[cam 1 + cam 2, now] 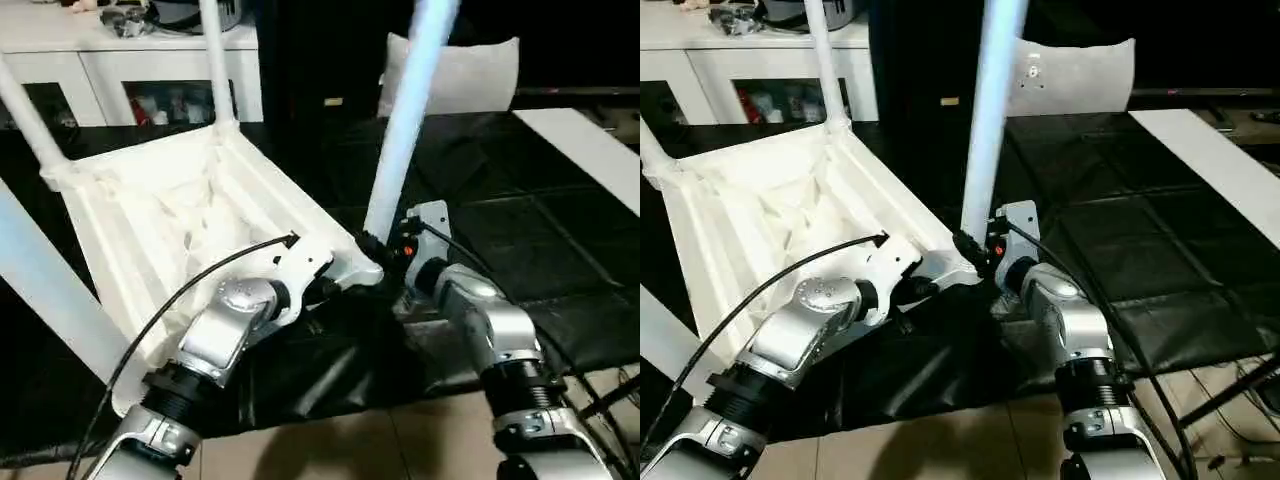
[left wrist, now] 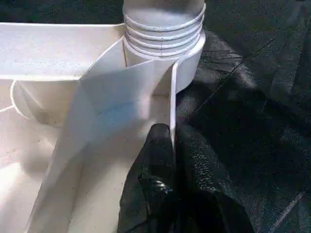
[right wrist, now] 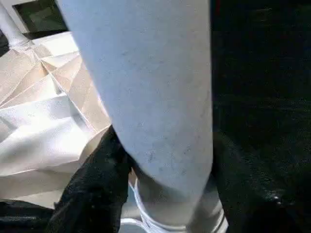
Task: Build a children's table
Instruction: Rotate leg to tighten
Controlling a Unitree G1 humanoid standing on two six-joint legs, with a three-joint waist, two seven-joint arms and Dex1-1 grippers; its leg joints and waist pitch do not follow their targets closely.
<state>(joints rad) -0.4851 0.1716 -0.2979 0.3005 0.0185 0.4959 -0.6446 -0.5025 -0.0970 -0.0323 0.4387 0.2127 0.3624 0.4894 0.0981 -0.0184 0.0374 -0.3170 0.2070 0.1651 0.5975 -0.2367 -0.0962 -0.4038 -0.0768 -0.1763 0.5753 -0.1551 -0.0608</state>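
The white table top (image 1: 190,220) lies upside down and tilted on a black mat, ribbed underside up. Three legs stand in its sockets: one at the far corner (image 1: 215,60), one at the far left (image 1: 25,120) and one at the near left (image 1: 50,290). A fourth leg (image 1: 405,120) rises from the near right corner socket (image 2: 189,63), its threaded end (image 2: 163,24) seated there. My right gripper (image 1: 375,248) is shut on this leg just above the socket, with black fingers (image 3: 97,184) on both sides. My left gripper (image 1: 325,290) is shut on the top's thin rim wall (image 2: 172,111) beside that socket.
A white cabinet with shelves (image 1: 100,60) stands at the back left. A white cushion-like panel (image 1: 460,75) is behind the held leg, and a white board (image 1: 590,150) lies at the right. The black mat (image 1: 520,230) covers the work table; pale tiles (image 1: 400,430) show near me.
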